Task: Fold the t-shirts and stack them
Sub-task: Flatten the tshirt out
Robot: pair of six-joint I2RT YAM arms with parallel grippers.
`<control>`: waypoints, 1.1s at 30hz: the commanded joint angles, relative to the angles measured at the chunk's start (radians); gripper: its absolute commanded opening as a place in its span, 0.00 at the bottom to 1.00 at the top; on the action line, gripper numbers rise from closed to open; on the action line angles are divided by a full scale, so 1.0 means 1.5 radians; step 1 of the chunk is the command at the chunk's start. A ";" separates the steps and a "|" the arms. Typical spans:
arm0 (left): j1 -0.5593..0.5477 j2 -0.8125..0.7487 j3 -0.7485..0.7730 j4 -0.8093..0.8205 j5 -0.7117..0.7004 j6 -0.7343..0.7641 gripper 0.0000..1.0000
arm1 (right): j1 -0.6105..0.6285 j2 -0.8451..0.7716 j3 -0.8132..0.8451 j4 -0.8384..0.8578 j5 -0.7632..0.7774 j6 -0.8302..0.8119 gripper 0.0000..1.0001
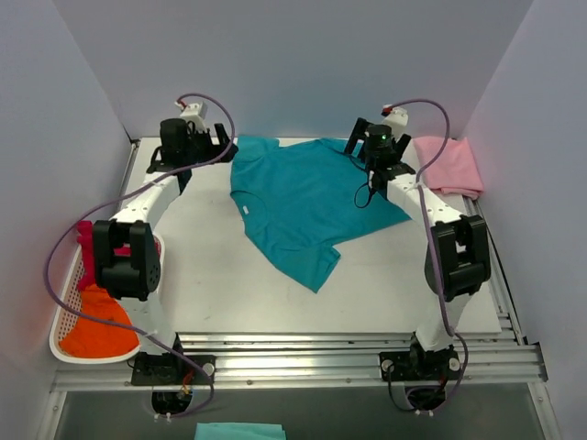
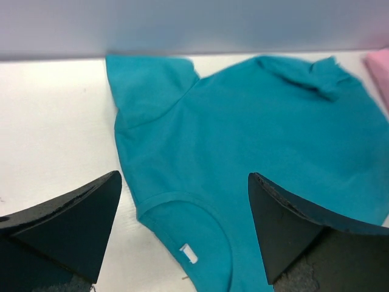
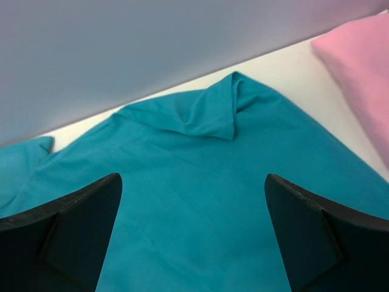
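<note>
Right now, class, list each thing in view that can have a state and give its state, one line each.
teal t-shirt: spread out unfolded, one far corner turned over
pink t-shirt: folded, far right
orange t-shirt: crumpled in the basket
magenta-red t-shirt: crumpled in the basket
basket: holds two shirts
left gripper: open, empty
right gripper: open, empty

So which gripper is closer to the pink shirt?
Right. The right gripper hovers beside the pink shirt, over the teal shirt's edge; the left gripper is across the teal shirt, far off.
</note>
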 commanded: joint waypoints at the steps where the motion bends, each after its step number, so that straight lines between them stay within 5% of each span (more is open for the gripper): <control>1: -0.020 -0.127 -0.036 0.024 -0.046 -0.040 0.94 | -0.002 -0.099 -0.043 0.009 0.078 0.022 1.00; 7: -0.181 -0.219 -0.201 0.016 -0.142 -0.083 0.94 | -0.012 -0.151 -0.115 -0.035 0.139 0.060 1.00; 16: -0.363 -0.253 -0.431 0.102 -0.216 -0.375 0.94 | -0.016 -0.236 -0.205 -0.063 0.146 0.110 1.00; 33: -0.497 -0.266 -0.596 0.163 -0.273 -0.572 0.94 | -0.018 -0.336 -0.244 -0.103 0.183 0.119 1.00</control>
